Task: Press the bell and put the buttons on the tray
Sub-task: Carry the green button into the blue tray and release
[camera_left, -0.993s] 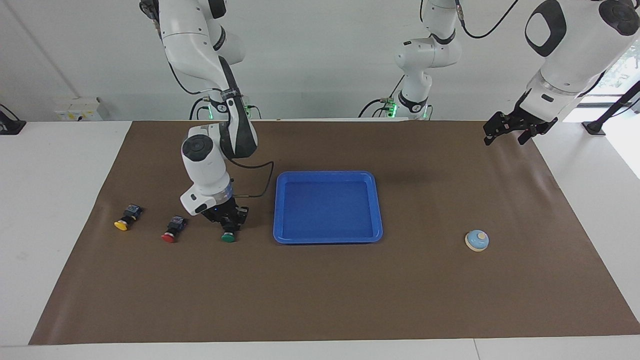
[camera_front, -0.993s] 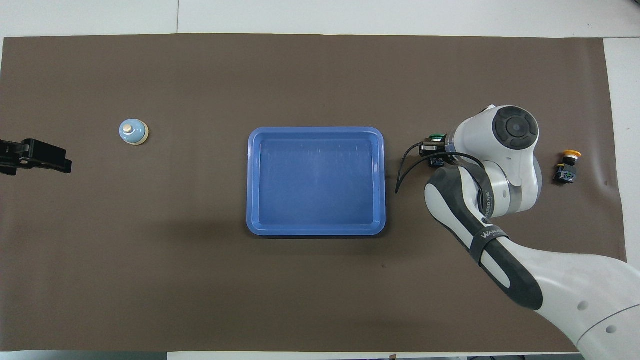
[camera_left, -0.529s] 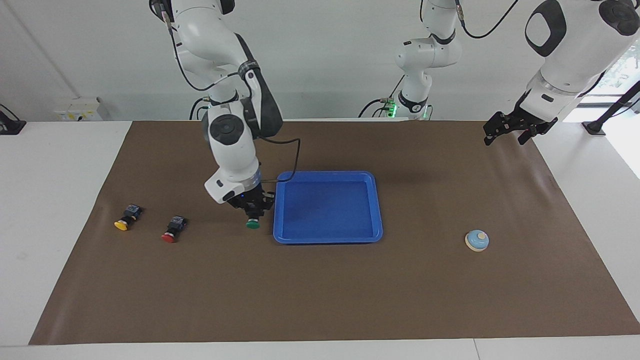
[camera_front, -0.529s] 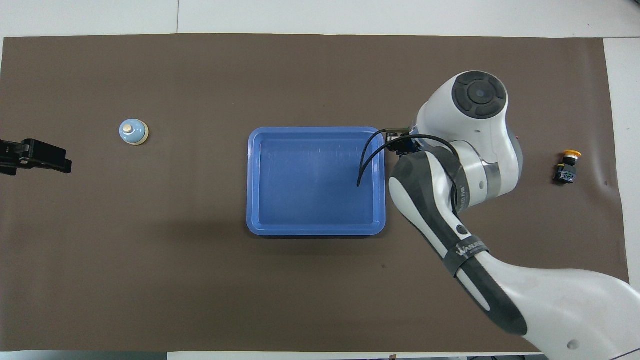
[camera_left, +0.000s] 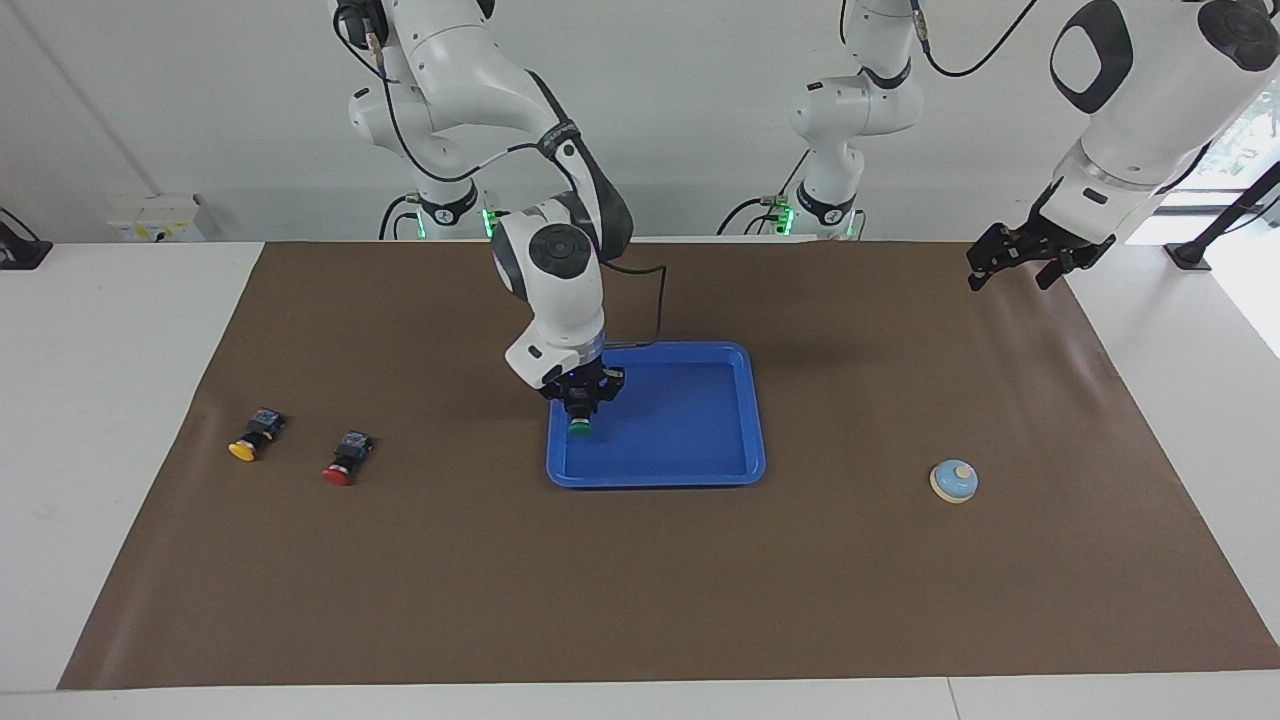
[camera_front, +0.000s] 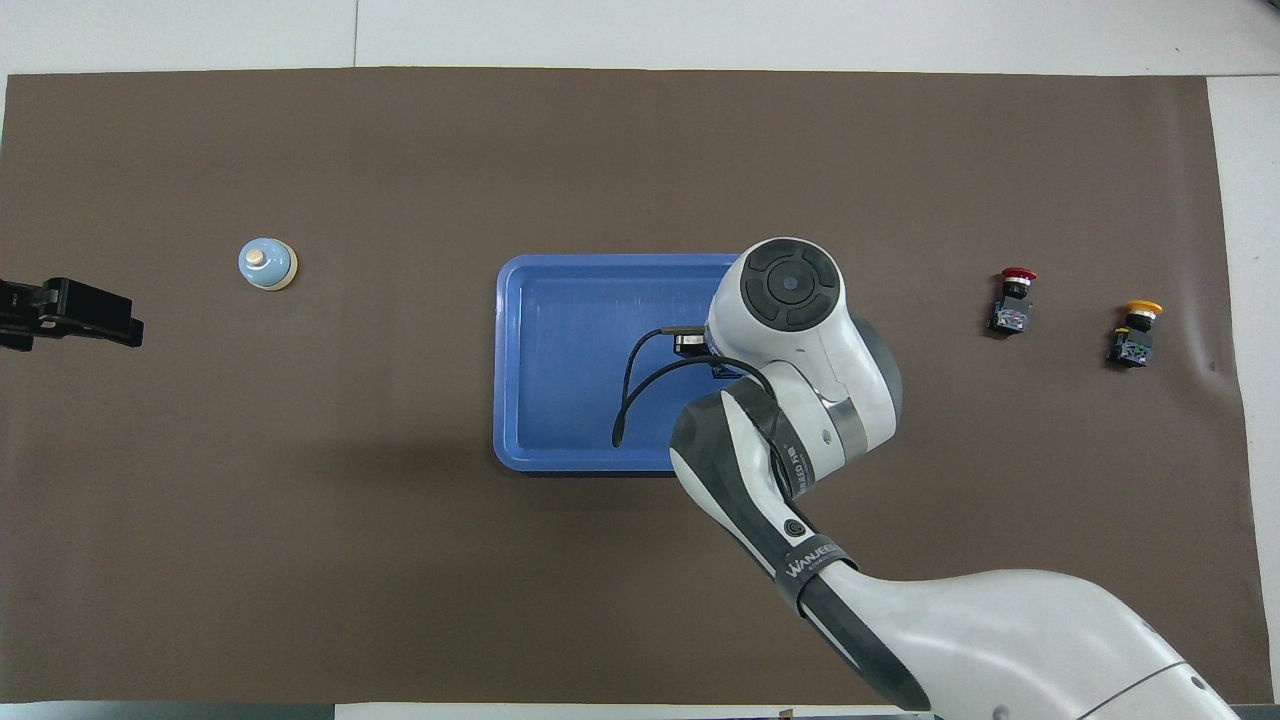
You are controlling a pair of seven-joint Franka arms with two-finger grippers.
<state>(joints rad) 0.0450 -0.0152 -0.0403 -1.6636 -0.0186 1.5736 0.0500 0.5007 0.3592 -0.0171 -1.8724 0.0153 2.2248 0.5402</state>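
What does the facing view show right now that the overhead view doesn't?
Only the facing view shows the green button, held in the shut right tool over the tray; overhead, the arm hides both. Only the overhead view shows the tray's edge toward the left arm unforeshortened. Both show the red button, yellow button, bell and the waiting open left tool.

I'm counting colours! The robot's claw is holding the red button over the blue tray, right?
Not quite. In the facing view the right claw holds the green button over the blue tray. The red button lies on the mat.
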